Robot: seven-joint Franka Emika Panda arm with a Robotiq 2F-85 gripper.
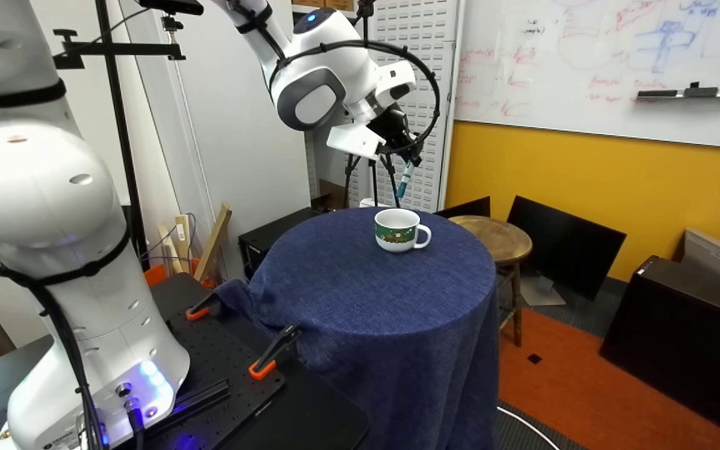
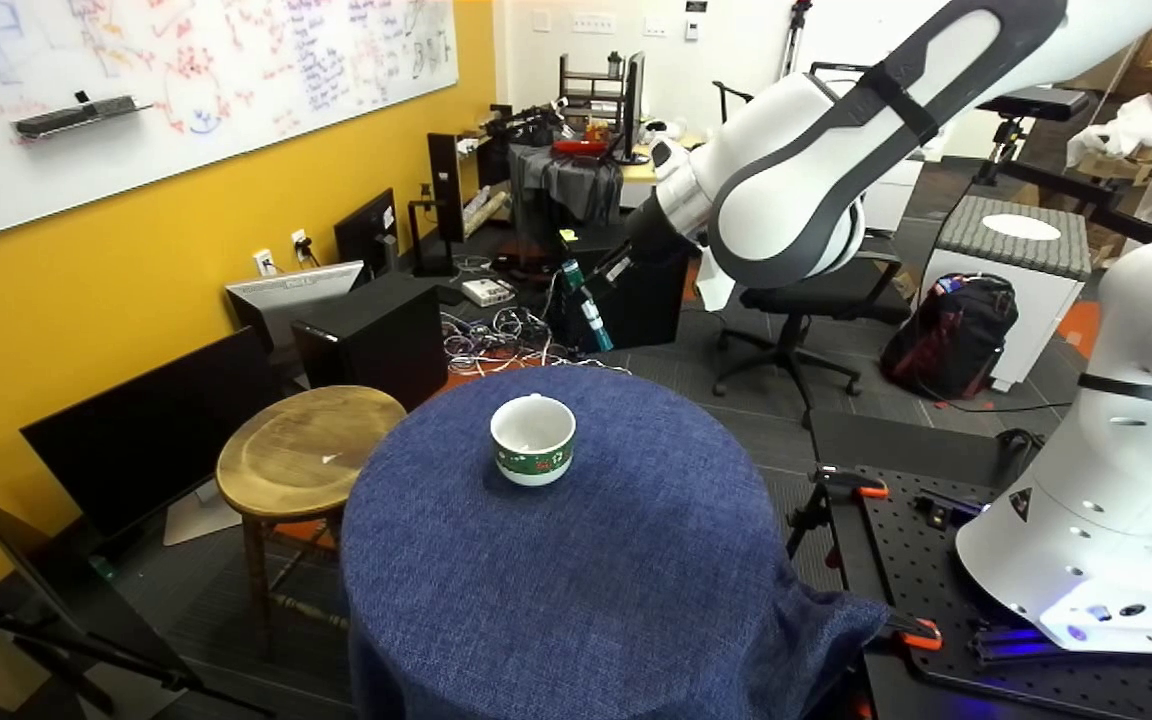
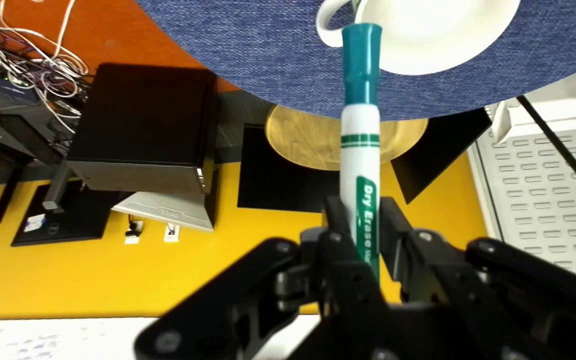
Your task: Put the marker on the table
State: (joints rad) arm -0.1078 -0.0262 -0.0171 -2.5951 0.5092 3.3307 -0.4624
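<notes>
The marker is white with a teal cap and a green "Dry Erase" label. It shows in the wrist view (image 3: 360, 120) and in both exterior views (image 1: 404, 180) (image 2: 594, 325). My gripper (image 3: 360, 215) is shut on the marker's body, with the teal cap pointing away from the fingers. In the exterior views the gripper (image 1: 415, 161) (image 2: 588, 293) holds the marker tilted, cap end down, in the air above the level of the tabletop. The round table (image 1: 360, 281) (image 2: 616, 580) (image 3: 258, 55) is draped in navy cloth. The marker's upper end is hidden between the fingers in the wrist view.
A white-and-green cup (image 1: 396, 230) (image 2: 533, 440) (image 3: 433, 30) stands upright on the table, its handle close to the cap in the wrist view. A wooden stool (image 1: 497, 237) (image 2: 311, 450) stands beside the table. Black clamps (image 1: 279, 347) sit on the robot's base plate edge.
</notes>
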